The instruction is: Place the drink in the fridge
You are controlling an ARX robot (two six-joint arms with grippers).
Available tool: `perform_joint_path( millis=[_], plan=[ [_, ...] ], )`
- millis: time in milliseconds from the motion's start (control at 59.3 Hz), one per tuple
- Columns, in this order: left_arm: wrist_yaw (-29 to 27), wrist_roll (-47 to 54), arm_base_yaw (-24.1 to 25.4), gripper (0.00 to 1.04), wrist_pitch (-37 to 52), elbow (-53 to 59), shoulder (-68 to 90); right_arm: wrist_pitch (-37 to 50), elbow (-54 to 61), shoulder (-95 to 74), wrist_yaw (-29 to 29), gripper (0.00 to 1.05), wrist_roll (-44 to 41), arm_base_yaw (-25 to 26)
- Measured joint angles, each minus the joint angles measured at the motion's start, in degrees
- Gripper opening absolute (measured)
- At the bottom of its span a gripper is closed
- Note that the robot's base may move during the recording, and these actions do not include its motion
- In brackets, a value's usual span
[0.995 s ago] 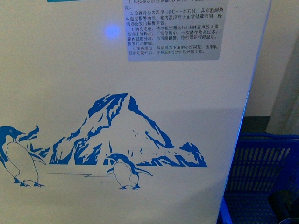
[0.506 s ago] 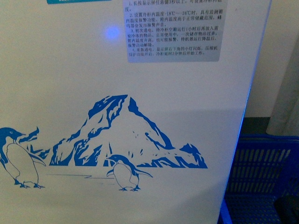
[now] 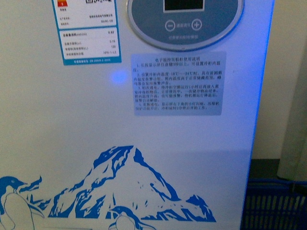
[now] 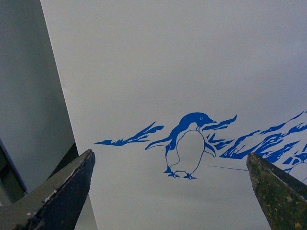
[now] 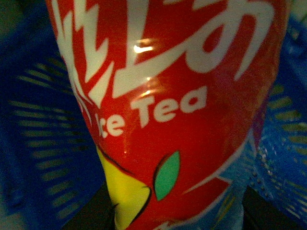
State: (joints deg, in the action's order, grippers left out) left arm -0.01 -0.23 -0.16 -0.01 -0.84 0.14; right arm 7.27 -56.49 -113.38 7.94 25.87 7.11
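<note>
The fridge (image 3: pixel 72 143) fills the front view as a white wall with a blue penguin-and-mountain print, a round control panel (image 3: pixel 184 21) and two stickers. Its lid and baskets are out of view. My left gripper (image 4: pixel 170 191) is open close in front of that wall (image 4: pixel 192 62), its two dark fingers (image 4: pixel 62 187) wide apart on either side of a printed penguin. In the right wrist view the drink, a red ice tea bottle (image 5: pixel 168 110) with white lettering, fills the picture. My right gripper (image 5: pixel 177 211) is shut on the bottle. Neither arm shows in the front view.
A blue plastic mesh crate (image 3: pixel 276 206) stands on the floor to the right of the fridge, and its mesh (image 5: pixel 43 143) surrounds the bottle in the right wrist view. A grey cabinet side (image 4: pixel 24 96) stands next to the fridge's left edge.
The front view has risen: the mountain print has dropped lower in the picture and the control panel and label have come into view. Less of the blue crate shows.
</note>
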Motion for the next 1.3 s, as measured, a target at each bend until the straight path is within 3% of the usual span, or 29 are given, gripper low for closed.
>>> perform_joint_path(
  millis=[169, 489, 607, 826, 910, 1012, 1079, 1298],
  plan=[
    [0.0, 0.0, 0.0, 0.97, 0.0, 0.0, 0.0, -4.7, 5.4, 21.6, -1.4, 0.40, -2.3, -1.9],
    [0.0, 0.0, 0.0, 0.97, 0.0, 0.0, 0.0, -8.5, 11.6, 52.4, 3.2, 0.40, -7.3, -6.9],
    [0.0, 0.0, 0.0, 0.97, 0.0, 0.0, 0.0, -10.1, 15.4, 67.3, 10.6, 0.40, -10.3, -11.0],
    [0.0, 0.0, 0.0, 0.97, 0.0, 0.0, 0.0, -14.4, 21.4, 80.3, 25.1, 0.40, -11.2, -20.4],
    [0.0, 0.0, 0.0, 0.97, 0.0, 0.0, 0.0, -15.1, 23.4, 83.6, 30.9, 0.40, -11.9, -25.9],
    [0.0, 0.0, 0.0, 0.97, 0.0, 0.0, 0.0, -12.0, 26.2, 87.6, 42.2, 0.40, -15.7, -36.4],
    [0.0, 0.0, 0.0, 0.97, 0.0, 0.0, 0.0, -9.7, 27.0, 88.3, 44.7, 0.40, -17.2, -39.0],
    [0.0, 0.0, 0.0, 0.97, 0.0, 0.0, 0.0, -9.3, 27.1, 88.7, 45.8, 0.40, -18.4, -39.6]
  ],
)
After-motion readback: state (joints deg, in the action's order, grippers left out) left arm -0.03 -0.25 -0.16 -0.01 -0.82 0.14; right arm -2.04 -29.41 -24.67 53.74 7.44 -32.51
